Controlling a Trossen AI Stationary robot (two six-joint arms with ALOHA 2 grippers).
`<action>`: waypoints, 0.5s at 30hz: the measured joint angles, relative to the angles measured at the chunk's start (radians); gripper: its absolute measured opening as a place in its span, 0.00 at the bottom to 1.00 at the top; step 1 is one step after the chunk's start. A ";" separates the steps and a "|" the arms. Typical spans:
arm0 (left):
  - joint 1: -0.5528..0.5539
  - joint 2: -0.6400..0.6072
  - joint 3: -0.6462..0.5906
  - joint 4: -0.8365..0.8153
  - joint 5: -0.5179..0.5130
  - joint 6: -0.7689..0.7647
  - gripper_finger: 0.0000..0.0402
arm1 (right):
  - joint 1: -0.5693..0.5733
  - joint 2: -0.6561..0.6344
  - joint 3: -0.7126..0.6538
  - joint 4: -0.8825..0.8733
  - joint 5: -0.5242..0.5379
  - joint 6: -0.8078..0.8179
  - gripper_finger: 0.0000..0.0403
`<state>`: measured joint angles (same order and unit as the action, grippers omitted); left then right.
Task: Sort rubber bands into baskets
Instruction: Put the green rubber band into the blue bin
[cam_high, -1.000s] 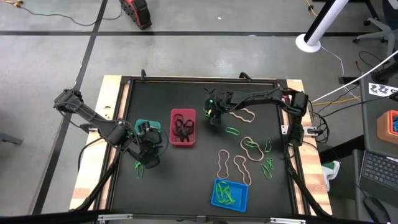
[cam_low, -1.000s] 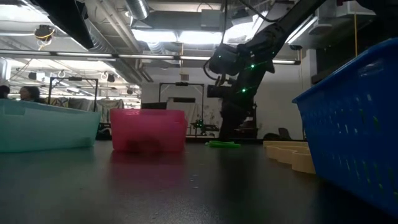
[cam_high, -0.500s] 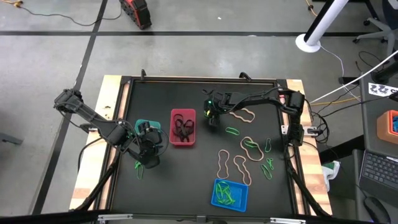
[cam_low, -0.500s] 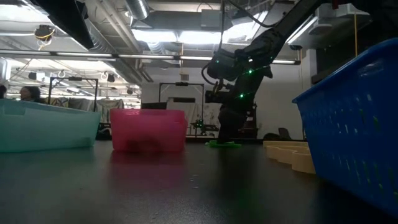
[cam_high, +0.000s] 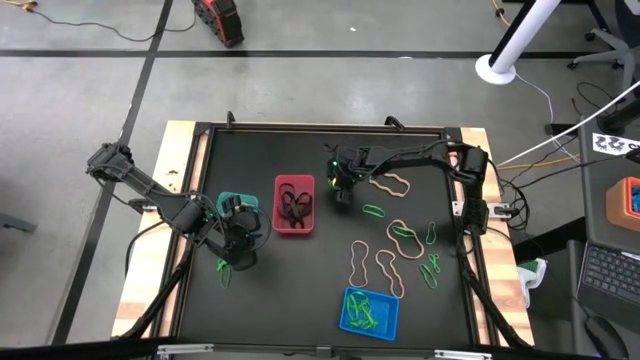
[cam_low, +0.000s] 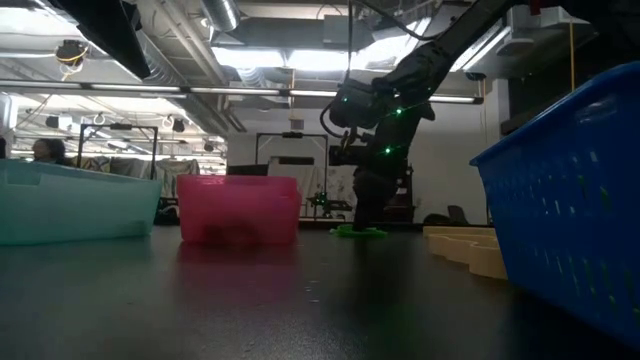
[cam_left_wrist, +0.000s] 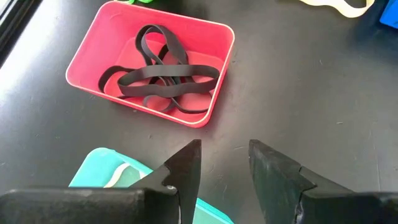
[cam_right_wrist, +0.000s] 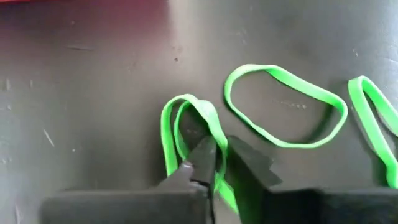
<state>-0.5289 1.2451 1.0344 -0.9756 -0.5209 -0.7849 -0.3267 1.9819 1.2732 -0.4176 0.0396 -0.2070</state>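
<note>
Currently the right gripper (cam_right_wrist: 214, 163) has its jaws nearly together, pinching one strand of a thin bright-green elastic rubber band (cam_right_wrist: 186, 134) lying on the black table (cam_right_wrist: 93, 93); light, limp and stretchy, it should drape once lifted, so a single strand suffices.

A red basket (cam_left_wrist: 205, 74) sits on the black table (cam_left_wrist: 311, 93), toward twelve o'clock from the left gripper (cam_left_wrist: 225, 163), and holds a tangle of black rubber bands (cam_left_wrist: 165, 78). The gripper's two dark fingers (cam_left_wrist: 186, 168) stand apart with nothing between them. A corner of the teal basket (cam_left_wrist: 99, 174) lies just beside them, at about nine o'clock.
</note>
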 joint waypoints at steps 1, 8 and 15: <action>0.000 0.000 0.000 0.000 0.000 0.000 0.33 | 0.000 0.000 0.008 -0.007 0.001 0.000 0.06; 0.000 0.000 0.000 0.000 0.000 0.000 0.33 | 0.000 0.000 0.056 -0.072 -0.005 0.000 0.03; 0.000 0.000 0.000 0.000 0.000 0.000 0.33 | 0.000 0.000 0.108 -0.139 -0.007 0.000 0.01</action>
<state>-0.5286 1.2449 1.0344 -0.9756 -0.5209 -0.7852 -0.3267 1.9816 1.3815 -0.5565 0.0329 -0.2066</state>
